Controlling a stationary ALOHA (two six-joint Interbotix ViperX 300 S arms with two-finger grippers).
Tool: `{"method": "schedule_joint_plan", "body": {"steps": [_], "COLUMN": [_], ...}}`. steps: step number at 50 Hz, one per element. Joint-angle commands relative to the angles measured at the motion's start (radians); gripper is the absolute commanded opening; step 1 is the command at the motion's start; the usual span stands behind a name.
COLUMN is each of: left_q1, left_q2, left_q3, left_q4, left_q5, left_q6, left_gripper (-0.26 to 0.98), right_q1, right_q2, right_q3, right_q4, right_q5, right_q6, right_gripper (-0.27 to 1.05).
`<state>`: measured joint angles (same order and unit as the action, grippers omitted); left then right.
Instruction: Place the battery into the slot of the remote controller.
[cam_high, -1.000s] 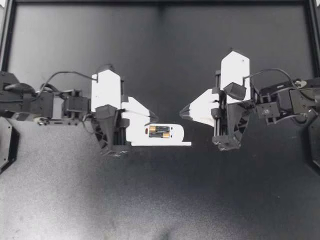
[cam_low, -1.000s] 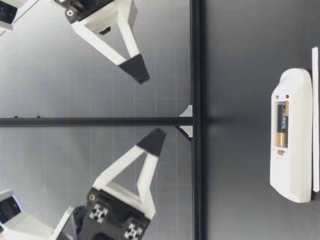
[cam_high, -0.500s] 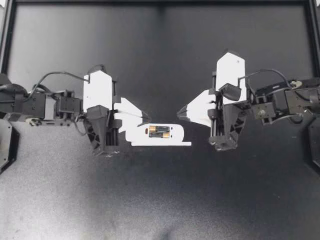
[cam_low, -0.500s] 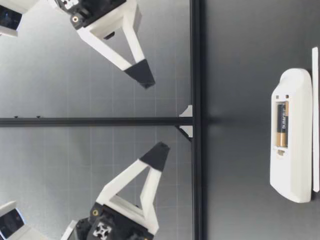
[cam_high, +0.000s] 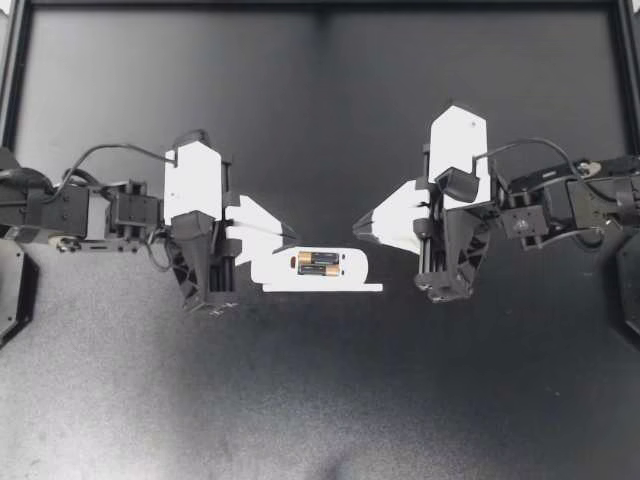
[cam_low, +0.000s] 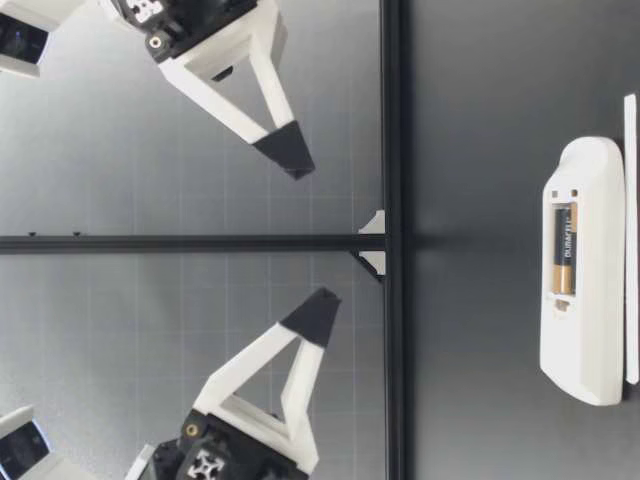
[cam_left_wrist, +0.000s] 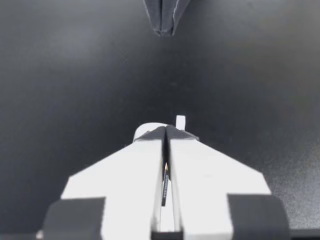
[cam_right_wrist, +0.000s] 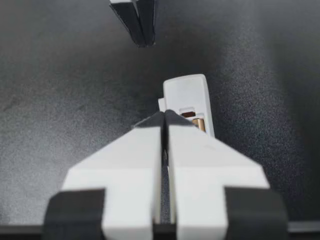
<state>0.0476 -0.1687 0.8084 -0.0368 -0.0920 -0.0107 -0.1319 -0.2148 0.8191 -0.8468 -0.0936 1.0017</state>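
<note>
both grippers pinched closed and empty over the remote.
my left gripper (cam_high: 293, 236) and my right gripper (cam_high: 358, 228) each have their fingers pressed together on nothing, tips facing each other, raised above the matte black table (cam_high: 320, 400). below the gap between them lies the white plastic remote controller (cam_high: 355, 265), back up, with two black-and-copper cylindrical batteries (cam_high: 318, 263) side by side in its open slot.
</note>
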Motion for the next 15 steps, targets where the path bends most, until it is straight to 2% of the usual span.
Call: {"method": "schedule_joint_plan", "body": {"steps": [1, 15], "left_q1": [0.0, 0.0], "left_q2": [-0.023, -0.02], "left_q3": [-0.011, -0.017], "left_q4": [0.0, 0.0], "left_q5": [-0.009, -0.009], "left_q6": [0.0, 0.008], "left_gripper": [-0.13, -0.13], "right_q1": [-0.006, -0.006], "right_q2": [-0.008, 0.002], "right_q3": [-0.015, -0.012], "right_q4": [0.0, 0.0], "right_q5": [-0.008, -0.008], "right_q6": [0.0, 0.0], "right_gripper": [-0.13, -0.13]}}
